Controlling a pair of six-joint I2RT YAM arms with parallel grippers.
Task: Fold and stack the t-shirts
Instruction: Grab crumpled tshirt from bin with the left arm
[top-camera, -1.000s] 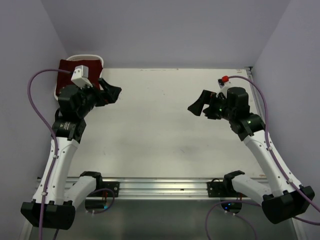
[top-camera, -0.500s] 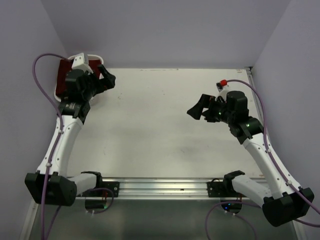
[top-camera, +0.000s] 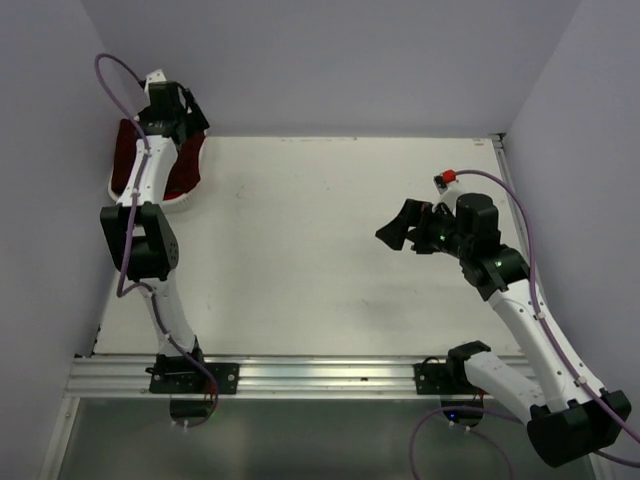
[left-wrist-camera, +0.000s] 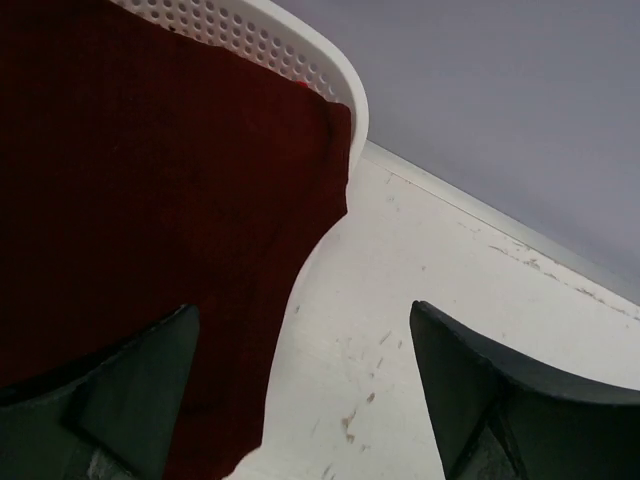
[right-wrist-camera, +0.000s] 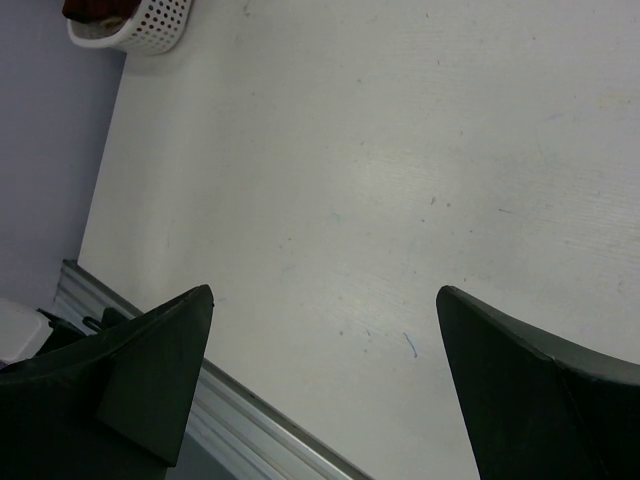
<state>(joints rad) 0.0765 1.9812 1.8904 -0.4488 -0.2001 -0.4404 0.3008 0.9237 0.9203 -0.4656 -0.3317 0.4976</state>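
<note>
A white desk (top-camera: 300, 250) is enclosed by lilac walls (top-camera: 350, 60). At mid-right of the top view, the right fingers (right-wrist-camera: 150, 370) are spread wide above the desk, with nothing gripped. At the upper left, the left fingers (left-wrist-camera: 130, 380) are spread wide at the white basket (left-wrist-camera: 300, 50). The maroon t-shirt (left-wrist-camera: 150, 180) is seen lying there, below and ahead of one finger. The left arm is judged far nearer.

Robot lab: bare-walled white table (top-camera: 330, 290)
</note>
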